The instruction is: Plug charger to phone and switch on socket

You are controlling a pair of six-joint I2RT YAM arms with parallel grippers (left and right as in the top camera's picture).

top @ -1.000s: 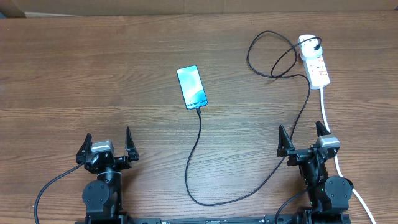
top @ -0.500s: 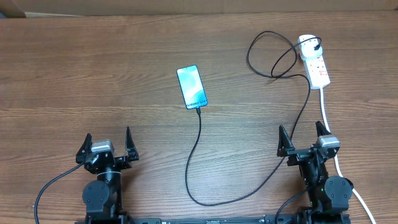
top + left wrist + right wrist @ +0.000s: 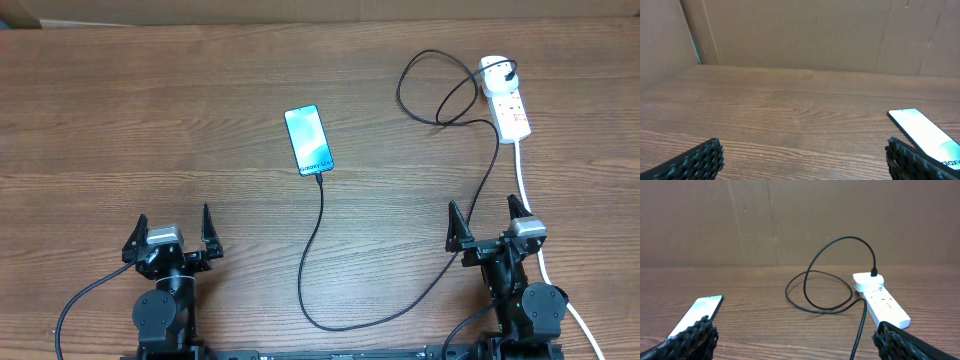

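**Phone wired up, both arms parked wide open**

The phone (image 3: 308, 140) lies flat near the middle of the table (image 3: 150, 120), a little nearer the far edge, its long side running roughly far-to-near with a slight tilt. It is a slim rectangle with a dark rim, and its screen glows blue-cyan with a line of small text at the near end.

The cable (image 3: 318, 240) is thin and black. Its tip meets the phone's near short edge; from there it runs toward the near edge, curves round, climbs to the right and coils in a loose loop just beside the socket (image 3: 505, 98). It ends at a black plug on the socket's far end.

The socket is a narrow white strip by the far right corner, with small red marks on top (whether it is switched on cannot be told). A white cord (image 3: 525, 180) leaves its near end.

The left gripper (image 3: 173, 215) sits by the near edge, left of centre, its jaws spread wide and holding nothing. The right gripper (image 3: 482, 205) sits by the near edge on the right, equally wide and empty.
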